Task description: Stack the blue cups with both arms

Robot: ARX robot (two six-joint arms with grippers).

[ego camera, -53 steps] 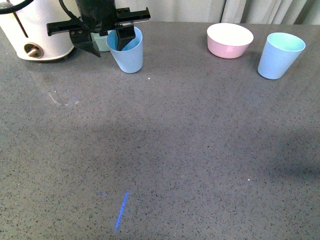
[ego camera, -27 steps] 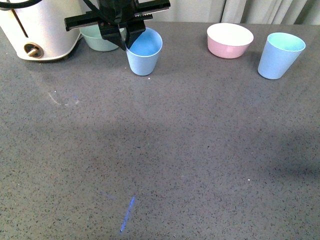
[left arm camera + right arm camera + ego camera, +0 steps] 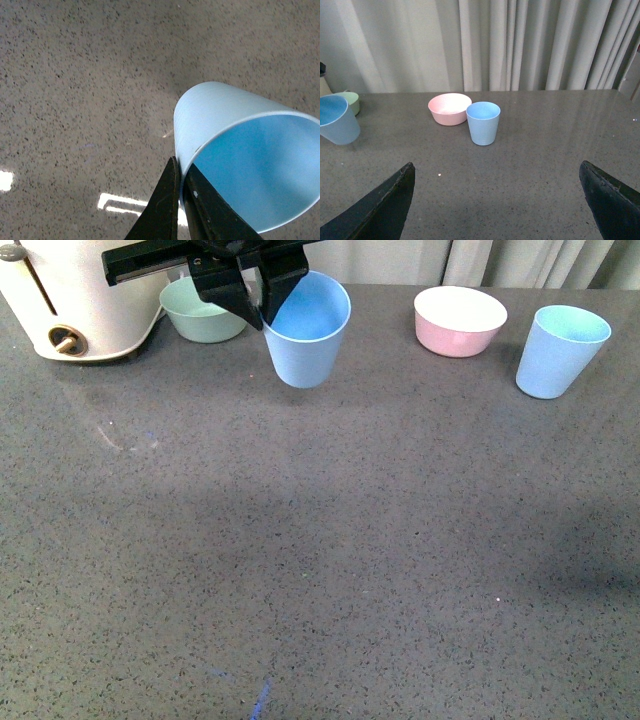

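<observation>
I note left gripper (image 3: 262, 300) pinching rim of first blue cup (image 3: 308, 340), upper centre of front view, tilted. Second blue cup (image 3: 560, 352) upright at upper right, near pink bowl (image 3: 460, 322). Right gripper (image 3: 496, 170) spread, empty. Step in hand, I judge: carrying. Next: set it down on open counter in the middle, release.

Open counter (image 3: 330, 540) spans the middle — pink bowl (image 3: 460, 320) stands near the standing blue cup (image 3: 560, 350).
</observation>
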